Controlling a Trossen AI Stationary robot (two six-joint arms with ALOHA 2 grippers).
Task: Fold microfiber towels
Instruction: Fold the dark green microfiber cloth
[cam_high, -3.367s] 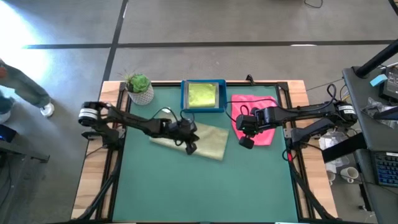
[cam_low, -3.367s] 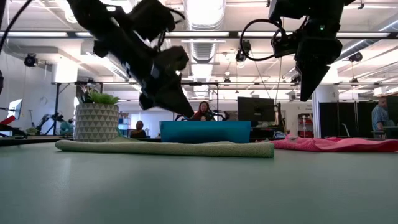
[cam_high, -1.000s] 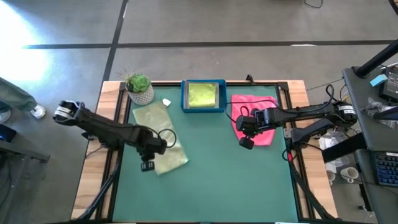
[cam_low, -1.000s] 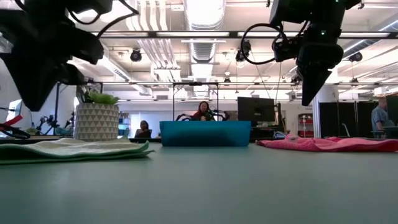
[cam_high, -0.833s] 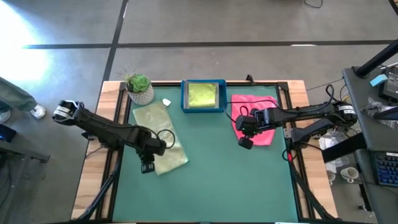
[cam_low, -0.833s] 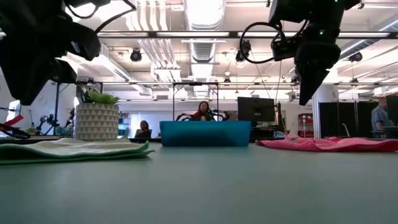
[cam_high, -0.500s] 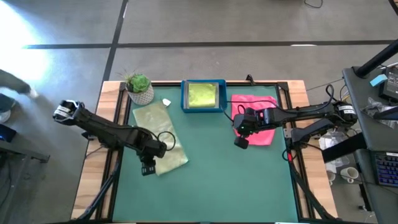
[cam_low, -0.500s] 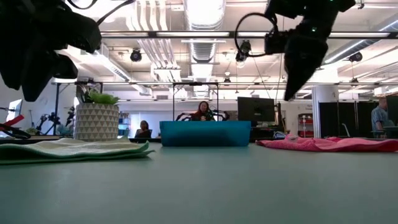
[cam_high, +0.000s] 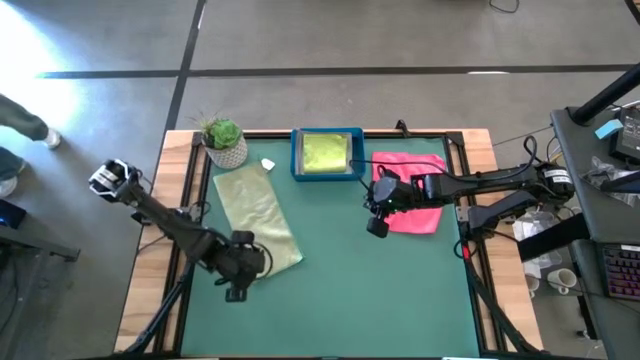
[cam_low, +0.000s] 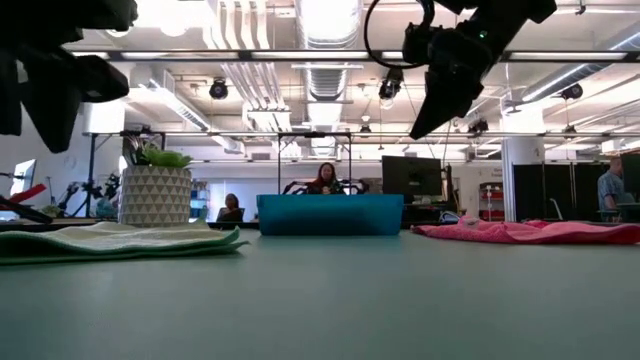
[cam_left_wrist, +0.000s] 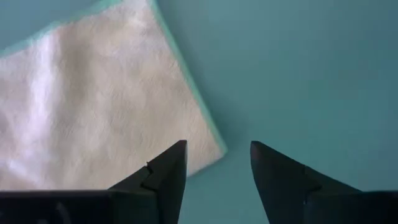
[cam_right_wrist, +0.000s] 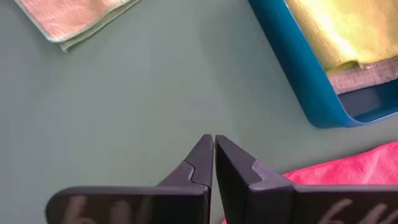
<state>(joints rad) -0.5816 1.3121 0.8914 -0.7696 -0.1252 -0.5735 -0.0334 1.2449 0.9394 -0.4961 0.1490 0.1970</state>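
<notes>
Left pincer (cam_left_wrist: 214, 163) open, sage towel (cam_high: 257, 220) folded flat

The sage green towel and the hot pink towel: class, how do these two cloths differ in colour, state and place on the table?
The sage green towel is pale and folded into a neat strip; the hot pink towel is bright and lies unfolded and rumpled. The sage one lies on the table's left near the open left gripper; the pink one lies on the right beside the shut right gripper. Neither is held; both rest on the green table.
</notes>
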